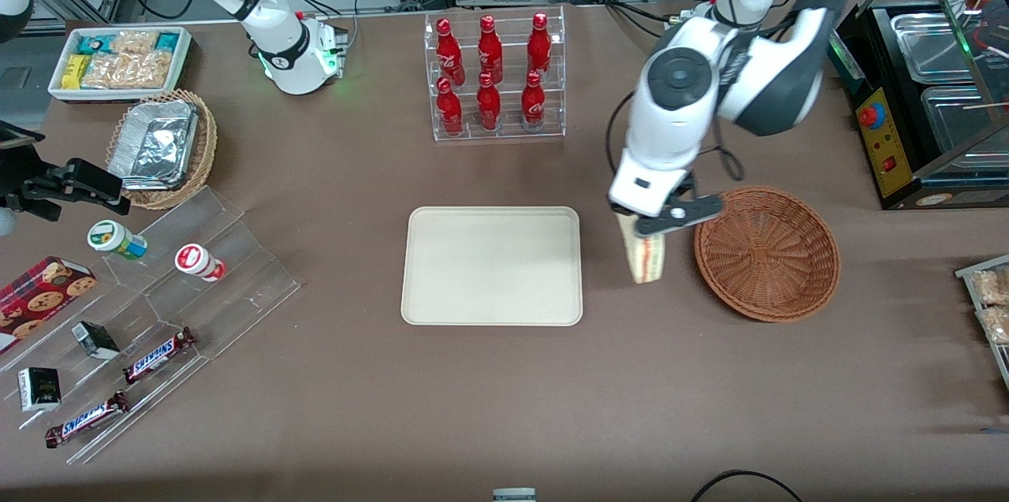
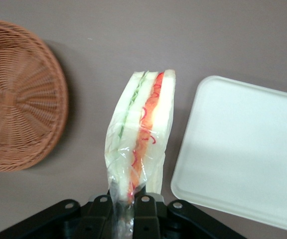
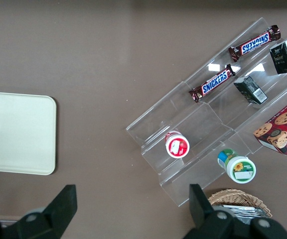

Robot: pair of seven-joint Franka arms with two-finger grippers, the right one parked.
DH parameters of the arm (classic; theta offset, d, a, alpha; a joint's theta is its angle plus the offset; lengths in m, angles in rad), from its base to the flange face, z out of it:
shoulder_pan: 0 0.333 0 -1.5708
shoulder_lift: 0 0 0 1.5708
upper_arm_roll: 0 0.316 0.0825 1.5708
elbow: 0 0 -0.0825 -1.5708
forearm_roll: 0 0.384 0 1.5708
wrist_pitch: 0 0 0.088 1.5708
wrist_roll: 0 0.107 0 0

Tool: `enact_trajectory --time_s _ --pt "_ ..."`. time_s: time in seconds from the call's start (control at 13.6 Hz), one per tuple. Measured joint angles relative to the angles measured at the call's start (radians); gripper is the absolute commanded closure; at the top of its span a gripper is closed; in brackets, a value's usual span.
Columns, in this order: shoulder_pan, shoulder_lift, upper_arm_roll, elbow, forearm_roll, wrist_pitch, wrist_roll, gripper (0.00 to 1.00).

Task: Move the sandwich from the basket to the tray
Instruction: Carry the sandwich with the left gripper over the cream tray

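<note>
The gripper (image 1: 640,224) pinched the sandwich (image 1: 646,256), which hung toward six o'clock beneath it, between the tray (image 1: 492,265) and basket (image 1: 766,251).

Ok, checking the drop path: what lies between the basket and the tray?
Only the sandwich, held in the shut claw, over bare table between basket and tray; front view.

The left arm (image 1: 733,68) reaches in from the worktop's back edge, elbow bent, wrist pointing down over the middle of the working arm's half. Its gripper (image 1: 642,230) hangs above the surface, fingers (image 2: 144,201) clamped on the wrapped sandwich (image 1: 645,254).
</note>
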Motion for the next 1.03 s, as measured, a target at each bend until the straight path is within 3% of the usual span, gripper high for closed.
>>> enact_trajectory --time_s 0.44,0.74,1.03 --pt "-0.122 0.204 0.0 0.087 0.001 0.108 0.019 0.9" --pt "-0.144 0.351 0.0 0.173 0.002 0.17 0.019 0.9" --pt "-0.146 0.398 0.005 0.199 0.002 0.22 0.019 0.9"
